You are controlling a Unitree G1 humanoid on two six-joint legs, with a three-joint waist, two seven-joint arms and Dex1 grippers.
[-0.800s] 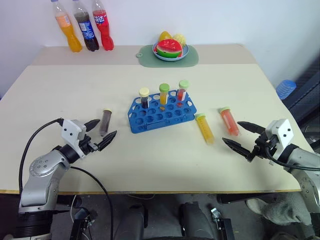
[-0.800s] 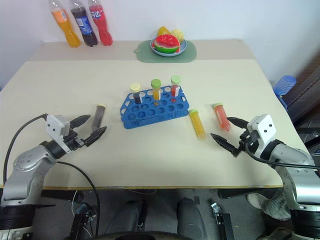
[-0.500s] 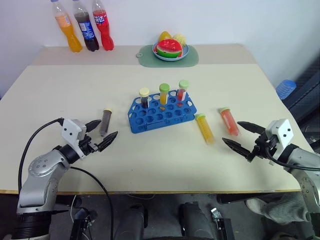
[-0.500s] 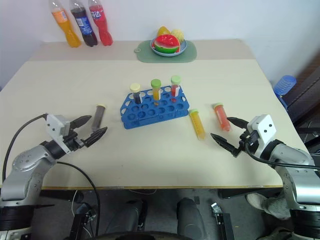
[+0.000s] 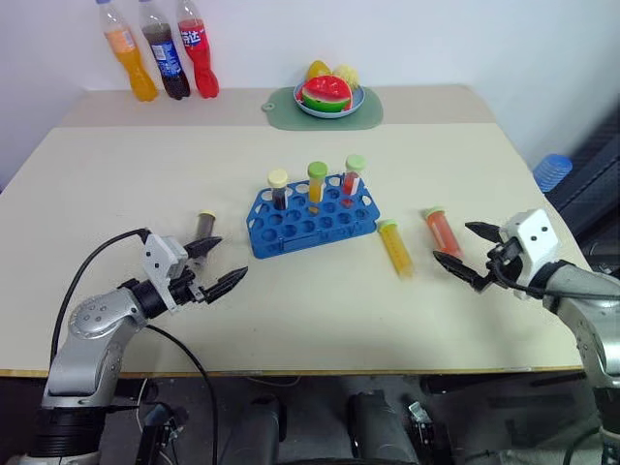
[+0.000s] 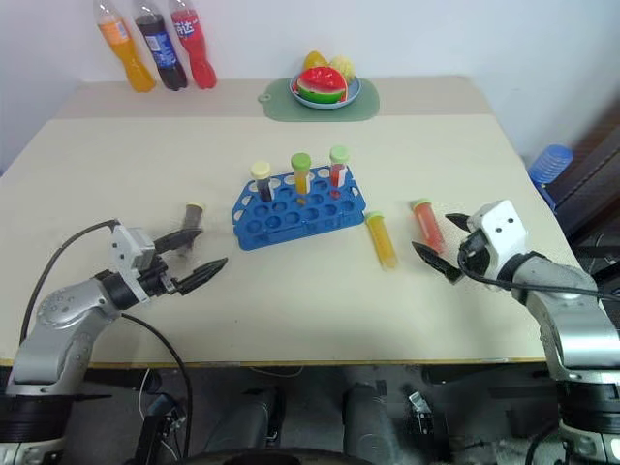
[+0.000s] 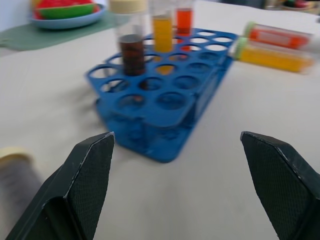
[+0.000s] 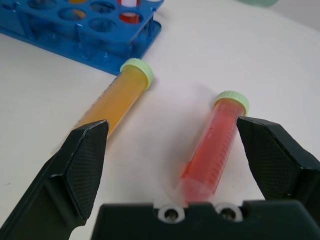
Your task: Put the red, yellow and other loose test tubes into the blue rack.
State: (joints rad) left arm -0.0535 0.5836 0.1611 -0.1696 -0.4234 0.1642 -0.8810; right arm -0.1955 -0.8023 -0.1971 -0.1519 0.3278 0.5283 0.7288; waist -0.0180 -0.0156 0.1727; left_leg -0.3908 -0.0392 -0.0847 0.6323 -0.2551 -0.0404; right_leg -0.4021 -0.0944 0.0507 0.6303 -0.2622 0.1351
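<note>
The blue rack (image 5: 312, 215) sits mid-worktop (image 5: 291, 310) with three capped tubes already standing upright in its back row. Three loose test tubes lie flat around it: the dark brown tube (image 5: 204, 232) to the rack's left, the yellow tube (image 5: 396, 249) just right of it, and the red-orange tube (image 5: 442, 233) further right, apart from the yellow one.

The left end effector (image 5: 215, 264) hovers beside the dark brown tube, fingers spread wide and gripping nothing — its wrist view looks between them at the rack, with the brown tube's cream cap blurred at the edge. The right end effector (image 5: 469, 255) is likewise spread and empty; its wrist view shows the red-orange tube (image 8: 212, 150) lying between its fingers and the yellow tube (image 8: 114, 105) off to one side, green caps pointing toward the rack.

Three soda bottles (image 5: 160, 60) and a fruit plate (image 5: 329, 97) on a green mat (image 5: 281, 108) stand at the far edge.
</note>
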